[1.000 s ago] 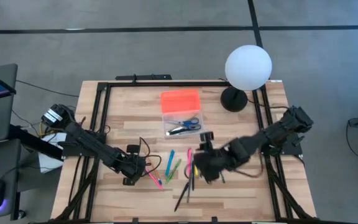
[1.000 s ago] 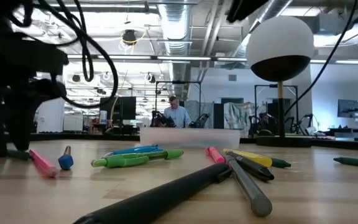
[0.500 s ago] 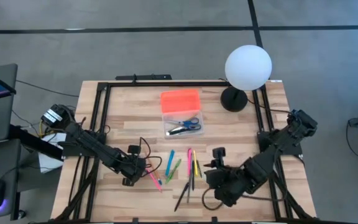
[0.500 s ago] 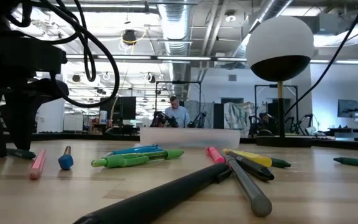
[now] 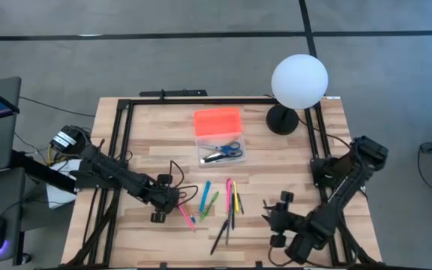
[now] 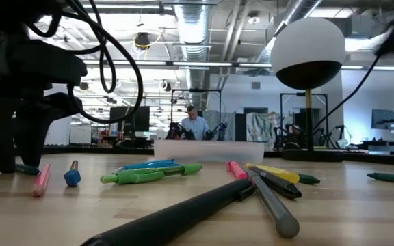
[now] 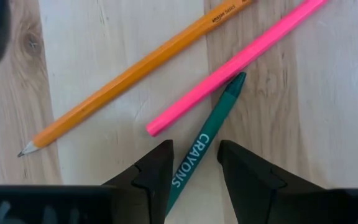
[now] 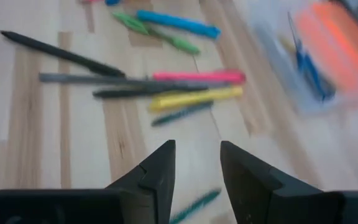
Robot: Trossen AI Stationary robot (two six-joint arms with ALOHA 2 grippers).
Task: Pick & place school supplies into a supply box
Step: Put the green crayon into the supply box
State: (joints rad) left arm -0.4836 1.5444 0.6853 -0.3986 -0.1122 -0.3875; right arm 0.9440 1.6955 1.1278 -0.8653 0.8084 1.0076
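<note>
Supply box (image 5: 219,135): lid open, well ahead of both grippers; holds blue-handled scissors (image 5: 227,149) and a dark pen. Task judged barely begun.

Still loose on the table: blue, green, pink, yellow and black pens (image 5: 229,202), between the grippers.

Left gripper (image 7: 194,171): fingers narrowly parted, straddling a green crayon (image 7: 204,146) lettered "CRAYONS"; pink pencil (image 7: 235,62) and orange pencil (image 7: 135,68), its imprint reading "amazon basics", just beyond.

Right gripper (image 8: 196,168): parted, empty.

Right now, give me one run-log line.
left hand: open over green crayon | right hand: open, empty, near front edge | supply box: scissors inside
</note>
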